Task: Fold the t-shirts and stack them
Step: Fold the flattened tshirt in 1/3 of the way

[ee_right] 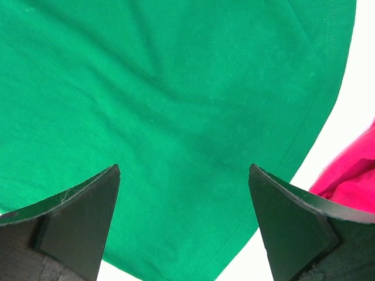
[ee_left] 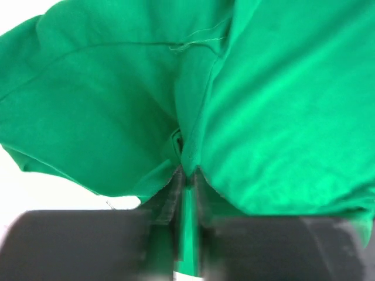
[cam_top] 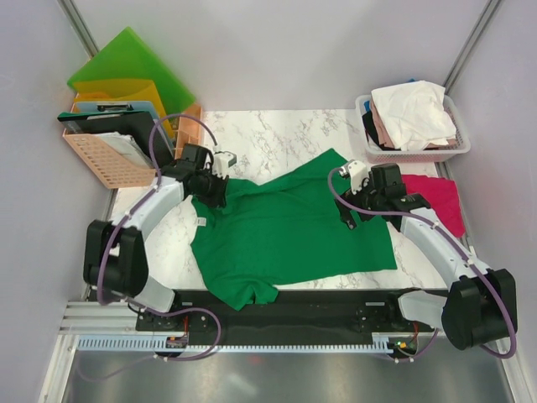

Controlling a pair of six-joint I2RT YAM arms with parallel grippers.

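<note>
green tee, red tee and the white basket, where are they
green tee (cam_top: 289, 231): top view, middle of its body
red tee (cam_top: 438, 200): top view, its bare centre
white basket (cam_top: 417, 154): top view, near wall

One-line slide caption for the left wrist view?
Close-up: the left gripper shut on a pinched fold of the green tee, with the white table showing at left.

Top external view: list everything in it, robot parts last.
green t-shirt: one, deep green, spread across table centre.
magenta t-shirt: one, magenta-red, table's right edge.
laundry basket: one, pale, far right corner.
clothes: a pile, white, pink and dark, in laundry basket.
crate: one, peach, far left.
folders: several, green and yellow, in crate.
table: one, white marble.
left gripper: one, black, shut on green t-shirt's far-left edge.
right gripper: one, black, open above green t-shirt's right side.
</note>
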